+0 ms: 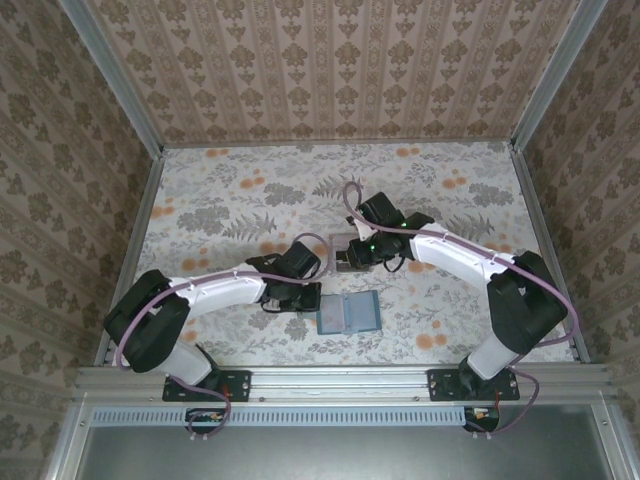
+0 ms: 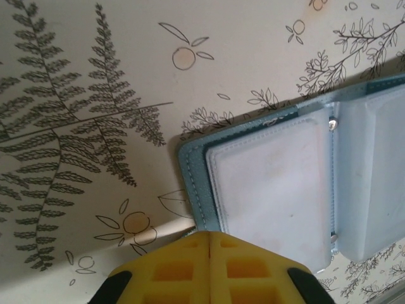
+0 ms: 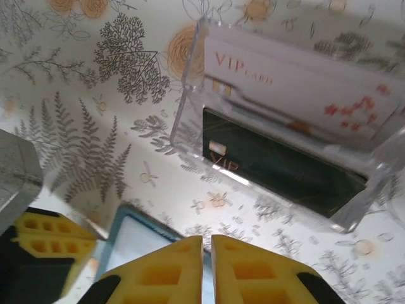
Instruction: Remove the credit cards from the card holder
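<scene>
The teal card holder (image 1: 348, 313) lies open and flat on the table, its pale pocket faces (image 2: 272, 183) up. My left gripper (image 2: 210, 235) is shut, and its tips touch the holder's near left edge (image 1: 308, 303). My right gripper (image 3: 207, 239) hovers just beyond the holder's far corner (image 3: 136, 237), its jaws all but closed with nothing between them. Two credit cards lie in a clear plastic box (image 3: 190, 95): a pale one (image 3: 297, 88) and a dark one (image 3: 285, 164).
The clear box (image 1: 336, 244) sits just beyond the holder, partly under my right wrist. The left gripper's yellow fingers (image 3: 38, 237) show low in the right wrist view. Patterned walls stand on three sides of the floral table (image 1: 230, 200).
</scene>
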